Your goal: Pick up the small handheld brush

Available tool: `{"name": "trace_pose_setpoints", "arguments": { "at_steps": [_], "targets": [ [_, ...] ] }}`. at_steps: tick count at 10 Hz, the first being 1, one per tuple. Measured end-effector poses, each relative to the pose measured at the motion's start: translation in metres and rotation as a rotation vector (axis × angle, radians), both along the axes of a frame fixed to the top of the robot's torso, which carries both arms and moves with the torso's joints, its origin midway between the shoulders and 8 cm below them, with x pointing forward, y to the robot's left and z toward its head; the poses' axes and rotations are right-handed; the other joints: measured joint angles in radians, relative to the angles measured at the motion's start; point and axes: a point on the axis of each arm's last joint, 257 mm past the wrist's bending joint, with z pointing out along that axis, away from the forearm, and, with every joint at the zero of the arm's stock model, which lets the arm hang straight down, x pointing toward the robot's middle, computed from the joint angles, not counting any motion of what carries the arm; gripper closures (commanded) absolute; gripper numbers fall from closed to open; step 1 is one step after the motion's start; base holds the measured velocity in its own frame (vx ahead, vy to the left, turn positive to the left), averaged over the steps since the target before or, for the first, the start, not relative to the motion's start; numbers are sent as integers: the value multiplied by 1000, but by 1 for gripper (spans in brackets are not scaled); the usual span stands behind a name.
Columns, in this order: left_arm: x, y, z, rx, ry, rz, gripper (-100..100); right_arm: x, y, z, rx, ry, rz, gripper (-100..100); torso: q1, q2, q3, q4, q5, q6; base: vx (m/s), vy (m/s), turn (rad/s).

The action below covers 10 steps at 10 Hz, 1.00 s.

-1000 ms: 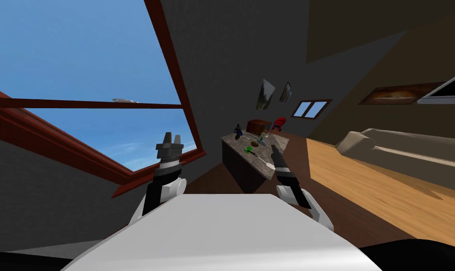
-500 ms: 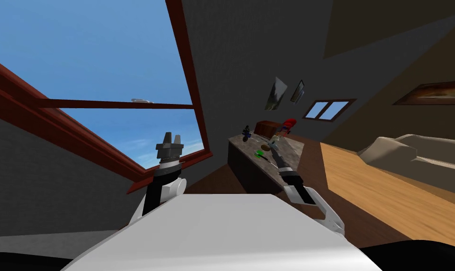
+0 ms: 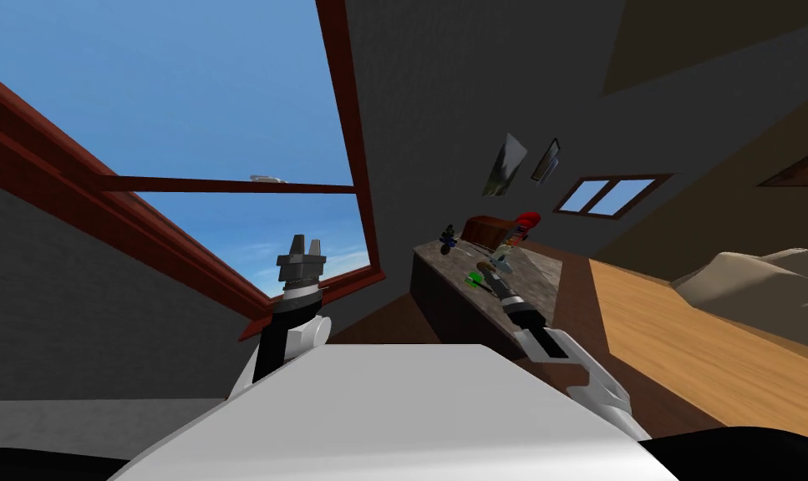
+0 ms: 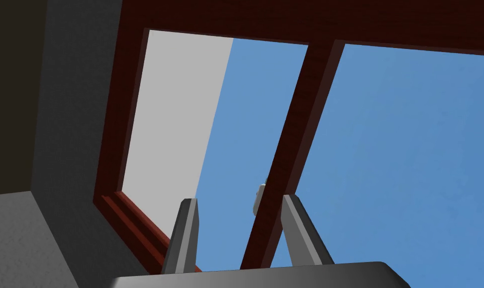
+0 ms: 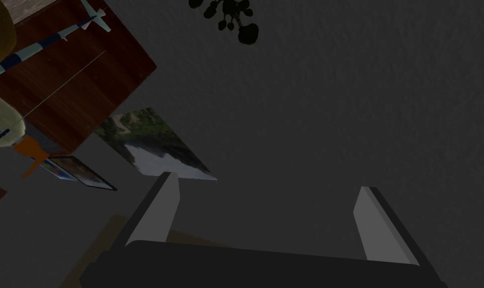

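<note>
My left arm is bent upward, its pincer (image 3: 304,242) pointing up, fingers narrowly parted and empty; my right arm stretches forward, its pincer (image 5: 268,189) spread wide, empty.

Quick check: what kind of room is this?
Probably a living room: a beige sofa, framed pictures on the dark wall, and a wood floor beside a table cluttered with small items.

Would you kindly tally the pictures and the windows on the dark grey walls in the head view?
Pictures: 3
Windows: 2
Total: 5
</note>
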Motion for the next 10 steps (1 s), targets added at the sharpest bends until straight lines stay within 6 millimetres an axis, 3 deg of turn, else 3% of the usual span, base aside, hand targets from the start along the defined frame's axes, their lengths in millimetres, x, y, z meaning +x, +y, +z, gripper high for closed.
{"name": "trace_pose_setpoints", "arguments": {
  "at_steps": [10],
  "targets": [
    [0, 0, 0, 0, 0, 0, 0, -3, -58, -48, -384, 238, 5, -100, -4, 2, 1, 0, -1, 0, 43, 66, 68]
  ]
}}
